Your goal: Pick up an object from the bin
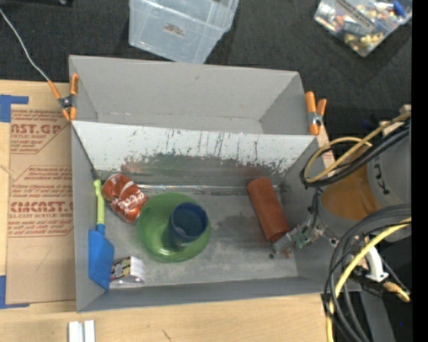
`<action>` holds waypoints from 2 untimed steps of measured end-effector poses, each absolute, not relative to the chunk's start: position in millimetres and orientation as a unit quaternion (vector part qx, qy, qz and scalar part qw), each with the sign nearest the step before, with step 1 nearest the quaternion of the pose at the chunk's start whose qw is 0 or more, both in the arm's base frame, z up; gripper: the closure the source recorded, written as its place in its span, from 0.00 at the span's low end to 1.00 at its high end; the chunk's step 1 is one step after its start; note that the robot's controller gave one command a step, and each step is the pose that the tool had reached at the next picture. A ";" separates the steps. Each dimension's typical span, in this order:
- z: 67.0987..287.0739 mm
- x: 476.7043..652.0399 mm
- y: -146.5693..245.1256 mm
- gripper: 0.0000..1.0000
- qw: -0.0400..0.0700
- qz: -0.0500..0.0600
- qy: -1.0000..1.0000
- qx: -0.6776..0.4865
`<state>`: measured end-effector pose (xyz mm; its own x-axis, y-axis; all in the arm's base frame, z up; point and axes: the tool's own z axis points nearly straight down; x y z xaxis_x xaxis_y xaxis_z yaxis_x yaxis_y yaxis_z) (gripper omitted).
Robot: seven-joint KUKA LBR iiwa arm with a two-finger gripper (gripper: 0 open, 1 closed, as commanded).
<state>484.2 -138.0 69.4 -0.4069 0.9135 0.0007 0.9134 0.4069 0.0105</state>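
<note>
beside brown cylinder (267, 208), end effector (292, 242); red can (125, 197) lettering illegible

Floor: dark black ground (100, 27), well above the jaws.
Clear tub: a see-through plastic tub (182, 27) lies on the dark floor, far above the jaws and to their left.
Box of bits: a clear box (361, 19) full of small coloured bits, far above the jaws, a bit to their right.
White wire: a thin wire (23, 42) on the floor, far up and far left of the jaws.
Light: soft and even.
</note>
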 end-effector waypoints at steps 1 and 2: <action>69.4 484.0 -137.3 1.00 0.002 0.005 0.832 0.555; 73.2 483.1 -137.6 1.00 0.001 0.004 0.834 0.552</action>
